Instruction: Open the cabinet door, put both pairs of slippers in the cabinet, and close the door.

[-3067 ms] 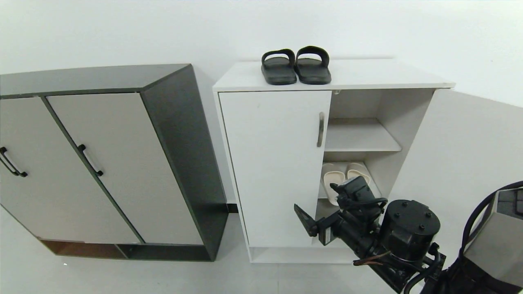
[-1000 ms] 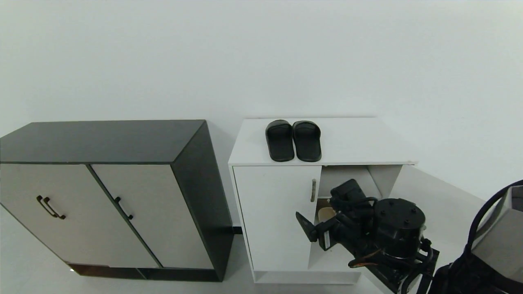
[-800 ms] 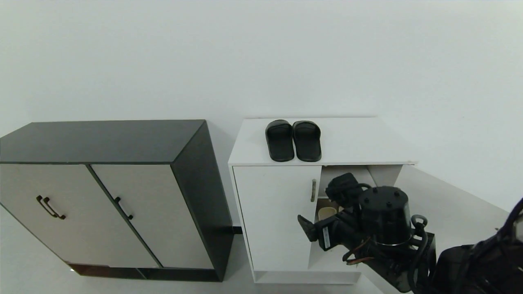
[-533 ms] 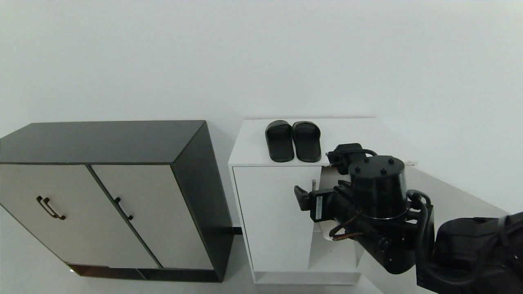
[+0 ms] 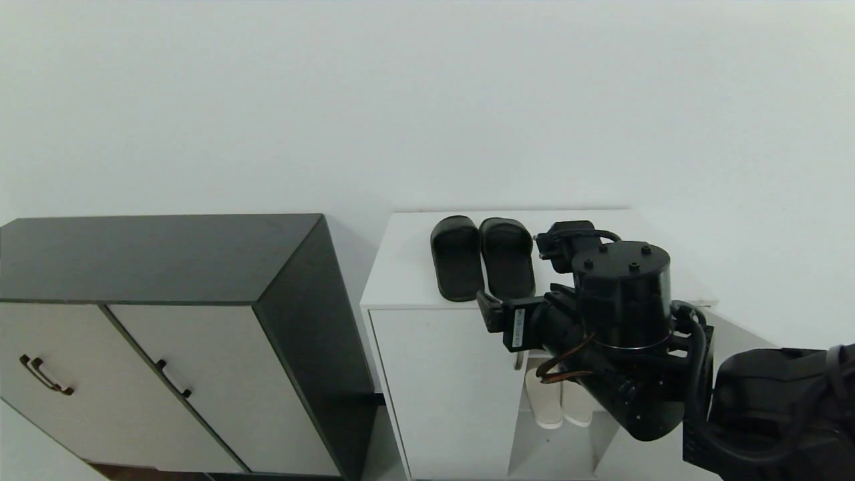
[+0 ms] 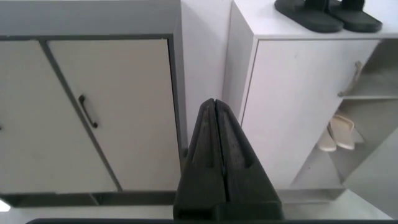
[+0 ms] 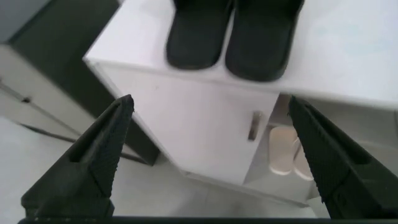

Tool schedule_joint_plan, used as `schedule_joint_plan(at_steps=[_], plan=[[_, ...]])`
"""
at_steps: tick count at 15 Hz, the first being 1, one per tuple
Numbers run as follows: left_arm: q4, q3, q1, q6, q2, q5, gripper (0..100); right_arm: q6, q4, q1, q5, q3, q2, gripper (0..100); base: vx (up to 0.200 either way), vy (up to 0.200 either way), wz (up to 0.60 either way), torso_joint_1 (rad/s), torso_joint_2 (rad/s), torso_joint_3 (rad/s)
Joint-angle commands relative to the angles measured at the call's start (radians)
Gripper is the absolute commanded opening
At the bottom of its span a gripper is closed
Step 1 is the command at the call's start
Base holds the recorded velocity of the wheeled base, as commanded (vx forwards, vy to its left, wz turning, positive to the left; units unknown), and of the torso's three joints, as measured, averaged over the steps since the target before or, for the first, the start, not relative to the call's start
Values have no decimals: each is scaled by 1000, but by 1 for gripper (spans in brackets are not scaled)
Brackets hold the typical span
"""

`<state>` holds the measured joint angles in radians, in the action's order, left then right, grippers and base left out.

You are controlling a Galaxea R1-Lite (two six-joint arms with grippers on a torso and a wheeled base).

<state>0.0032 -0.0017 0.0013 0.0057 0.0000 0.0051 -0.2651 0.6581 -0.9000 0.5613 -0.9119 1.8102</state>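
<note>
A pair of black slippers (image 5: 482,257) lies side by side on top of the white cabinet (image 5: 407,267). Its left door (image 5: 441,387) with the handle (image 7: 254,126) is shut; the right side stands open. A pair of white slippers (image 5: 558,401) rests on a lower shelf inside. My right gripper (image 7: 211,102) is open wide, level with the cabinet's top edge, just in front of the black slippers (image 7: 233,31) and apart from them. One of its fingers (image 5: 489,310) shows below the slippers. My left gripper (image 6: 214,106) is shut and empty, low down, facing both cabinets.
A dark cabinet (image 5: 160,254) with two pale shut doors stands close to the left of the white one, with a narrow gap between them. A plain white wall lies behind. Bare grey floor (image 6: 348,199) runs in front of the cabinets.
The head camera has risen and shifted. My right arm has lifted from the open compartment up to the cabinet's top edge, close to the black slippers.
</note>
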Motion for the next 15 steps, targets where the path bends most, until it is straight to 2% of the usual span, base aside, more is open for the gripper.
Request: schedule_joint_plan(at_steps=[1,5,8,9,15], plan=[[0,0,0,0,2,1,0,-2,2,0,8,2,18,100,200,0,0,-12,-7,-2],[0,0,0,-1,2,1,0,1,58,1,16,11,70,100,200,0,0,4,0,2],[1,0,0,0,2,-1,0,1,58,6,11,-35,135,100,0,0,0,0,0,0],[0,0,0,0,2,-1,0,7,55,26,14,-119,207,100,0,0,0,0,0,0],[0,0,0,0,2,-1,0,44,-49,78,19,-366,370,100,0,0,0,0,0,0]])
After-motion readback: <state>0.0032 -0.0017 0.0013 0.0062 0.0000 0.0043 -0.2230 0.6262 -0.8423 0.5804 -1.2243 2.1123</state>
